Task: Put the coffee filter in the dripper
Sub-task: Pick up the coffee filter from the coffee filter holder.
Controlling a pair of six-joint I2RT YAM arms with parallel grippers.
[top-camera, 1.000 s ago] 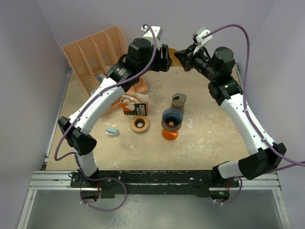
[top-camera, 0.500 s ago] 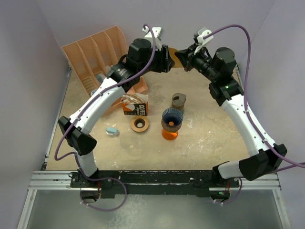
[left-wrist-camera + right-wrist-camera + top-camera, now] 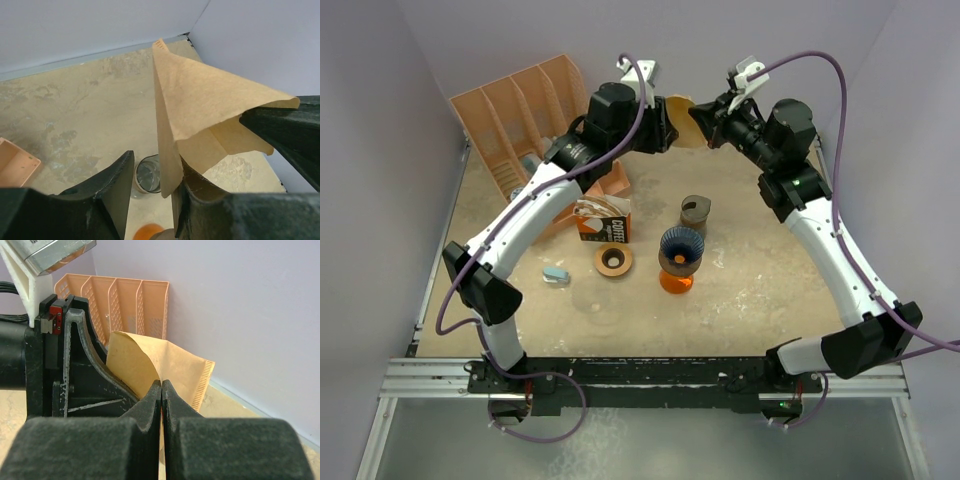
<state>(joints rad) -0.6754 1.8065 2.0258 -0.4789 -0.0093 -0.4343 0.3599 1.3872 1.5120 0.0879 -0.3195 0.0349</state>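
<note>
The blue dripper [image 3: 680, 252] stands at centre frame on the table [image 3: 770, 285]. Beyond it, at upper centre, the right claw [image 3: 161, 390] pinches the brown coffee filter [image 3: 210, 105] aloft, while the left claw [image 3: 150, 175] stands open astride its folded edge.

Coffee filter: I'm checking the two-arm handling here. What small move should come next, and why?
Probably close the left gripper on the coffee filter. Its jaws stand apart with the filter's folded edge hanging between them, while the right gripper is shut on the filter's other side, so a second grip seems needed before anything else.
</note>
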